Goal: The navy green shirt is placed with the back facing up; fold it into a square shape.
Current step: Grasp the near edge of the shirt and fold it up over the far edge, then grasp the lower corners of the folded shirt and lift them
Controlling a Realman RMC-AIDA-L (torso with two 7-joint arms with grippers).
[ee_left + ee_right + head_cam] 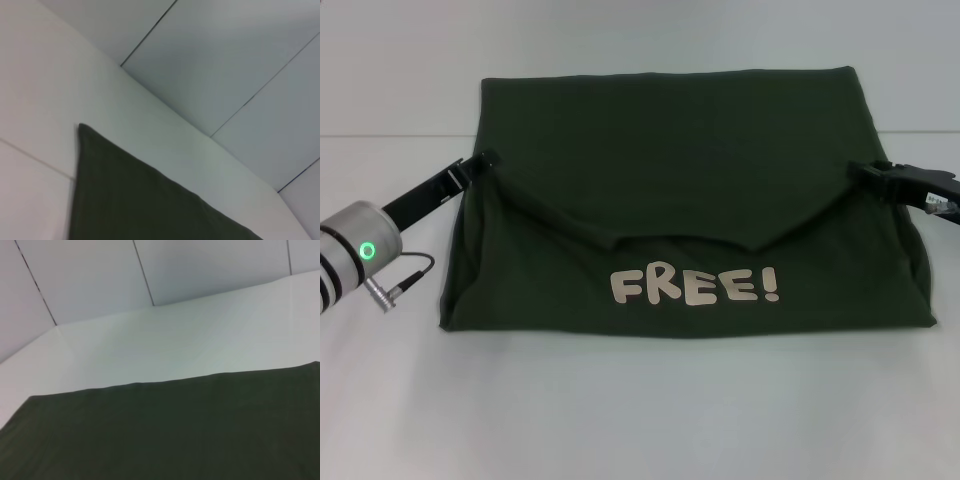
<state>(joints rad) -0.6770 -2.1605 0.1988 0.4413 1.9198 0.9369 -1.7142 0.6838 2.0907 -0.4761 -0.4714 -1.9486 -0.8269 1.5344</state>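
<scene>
Mid-fold on the white table [640, 420]: the navy green shirt [670, 140] fills the centre of the head view, its long axis running left to right across the frame; I am releasing it at both side edges, my left gripper [485, 160] at the left edge and my right gripper [860, 172] at the right edge, each opening at a fold of cloth at about the same height in the frame; between them the carried layer sags in a shallow V toward the lower centre, and below it the pale lettering "FREE!" [695, 286] lies exposed on the part resting flat; the shirt thus lies inward from each gripper, equally near to both, so as I judge it the coming move depends on the two arms travelling together along the short axis; the fabric is matte, soft cotton, dark olive, draping without stiffness; both wrist views show only smooth green cloth against the pale table and panelled wall [100, 275].
</scene>
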